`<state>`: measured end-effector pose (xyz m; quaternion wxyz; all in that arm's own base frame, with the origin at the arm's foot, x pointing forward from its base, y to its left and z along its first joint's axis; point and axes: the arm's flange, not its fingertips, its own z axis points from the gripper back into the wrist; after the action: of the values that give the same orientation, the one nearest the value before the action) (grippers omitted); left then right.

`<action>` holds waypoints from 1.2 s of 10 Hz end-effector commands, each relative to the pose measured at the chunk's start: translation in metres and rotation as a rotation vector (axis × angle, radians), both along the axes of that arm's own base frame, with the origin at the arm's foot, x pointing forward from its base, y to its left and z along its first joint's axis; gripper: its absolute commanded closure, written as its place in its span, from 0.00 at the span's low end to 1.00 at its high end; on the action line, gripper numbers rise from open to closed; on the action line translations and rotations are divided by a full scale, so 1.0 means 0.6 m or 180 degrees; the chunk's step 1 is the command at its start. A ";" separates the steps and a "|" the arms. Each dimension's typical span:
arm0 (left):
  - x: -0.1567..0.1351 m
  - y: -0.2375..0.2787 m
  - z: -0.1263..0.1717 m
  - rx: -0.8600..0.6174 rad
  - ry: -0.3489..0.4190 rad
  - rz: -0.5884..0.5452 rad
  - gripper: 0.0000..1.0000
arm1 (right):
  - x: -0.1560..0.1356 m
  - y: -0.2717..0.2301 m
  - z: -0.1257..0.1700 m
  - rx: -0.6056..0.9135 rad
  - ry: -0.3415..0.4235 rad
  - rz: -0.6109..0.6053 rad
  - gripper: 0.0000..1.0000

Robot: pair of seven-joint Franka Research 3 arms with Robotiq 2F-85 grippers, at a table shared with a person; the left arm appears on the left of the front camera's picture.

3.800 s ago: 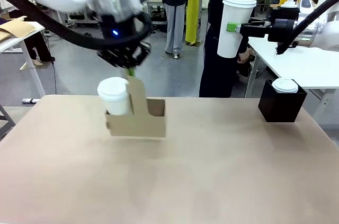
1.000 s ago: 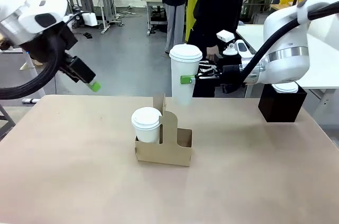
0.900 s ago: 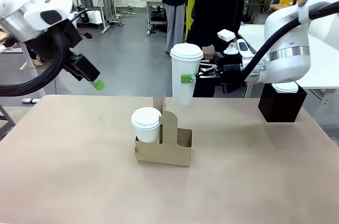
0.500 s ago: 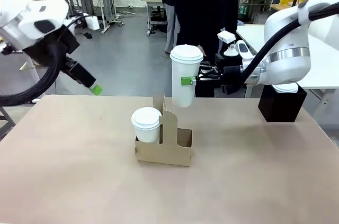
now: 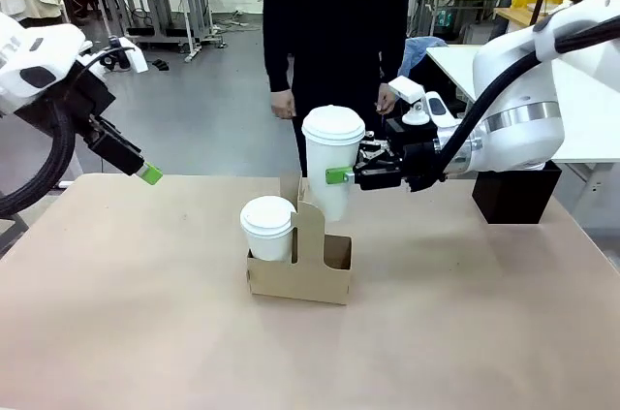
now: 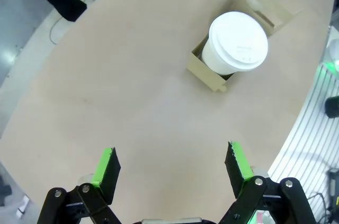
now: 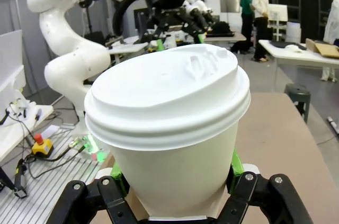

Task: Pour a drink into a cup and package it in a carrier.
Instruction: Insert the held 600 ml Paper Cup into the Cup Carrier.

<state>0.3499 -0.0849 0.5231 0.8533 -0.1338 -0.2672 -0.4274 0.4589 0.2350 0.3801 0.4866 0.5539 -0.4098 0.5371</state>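
The brown cardboard carrier (image 5: 298, 279) stands mid-table with a short white lidded cup (image 5: 267, 227) in its left hole; its right hole (image 5: 336, 252) is empty. My right gripper (image 5: 339, 175) is shut on a tall white lidded cup (image 5: 331, 163), which hangs upright just behind the carrier's handle tab (image 5: 308, 221). That tall cup (image 7: 169, 128) sits between the green pads (image 7: 236, 167) in the right wrist view. My left gripper (image 5: 145, 173) is open and empty at the table's left. From the left wrist, the open gripper (image 6: 170, 164) looks down on the carrier (image 6: 212, 73) and short cup (image 6: 238, 44). Lids hide the drink.
A black cube-shaped box (image 5: 513, 195) stands at the table's back right, partly behind my right arm. A person in a black top (image 5: 334, 32) stands at the far edge, hands near the tall cup. Bare tabletop (image 5: 145, 313) lies in front and to the left.
My right gripper has brought the tall cup lower and a little left, close behind the carrier. My left gripper has drawn back down and to the left. The person has stepped to the table's middle.
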 end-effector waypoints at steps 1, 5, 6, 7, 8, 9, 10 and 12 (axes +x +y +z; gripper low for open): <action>-0.015 0.008 -0.018 -0.0092 0.0041 -0.0149 0.00 | -0.015 -0.001 -0.015 -0.0022 0.0000 0.0128 0.20; -0.016 0.007 -0.019 -0.0184 0.0104 -0.0172 0.00 | -0.042 -0.027 -0.054 0.0084 0.0131 0.0244 0.20; -0.001 0.002 -0.005 0.0004 0.0059 -0.0054 0.00 | -0.048 -0.023 -0.063 0.0142 0.0135 0.0284 0.20; -0.001 0.002 -0.005 0.0004 0.0059 -0.0054 0.00 | -0.052 -0.019 -0.070 0.0181 0.0128 0.0296 0.20; -0.001 0.002 -0.005 0.0004 0.0059 -0.0054 0.00 | -0.055 -0.015 -0.079 0.0198 0.0129 0.0268 0.20; -0.001 0.002 -0.005 0.0004 0.0059 -0.0054 0.00 | -0.055 -0.011 -0.091 0.0203 0.0157 0.0307 0.20; -0.001 0.002 -0.005 0.0004 0.0059 -0.0054 0.00 | -0.053 -0.009 -0.101 0.0179 0.0171 0.0298 0.20; -0.001 0.002 -0.005 0.0004 0.0059 -0.0054 0.00 | -0.048 -0.012 -0.124 0.0142 0.0139 0.0211 0.20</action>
<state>0.3487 -0.0845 0.5195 0.8535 -0.1413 -0.2562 -0.4311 0.4271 0.2262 0.3091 0.4723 0.5979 -0.3763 0.5271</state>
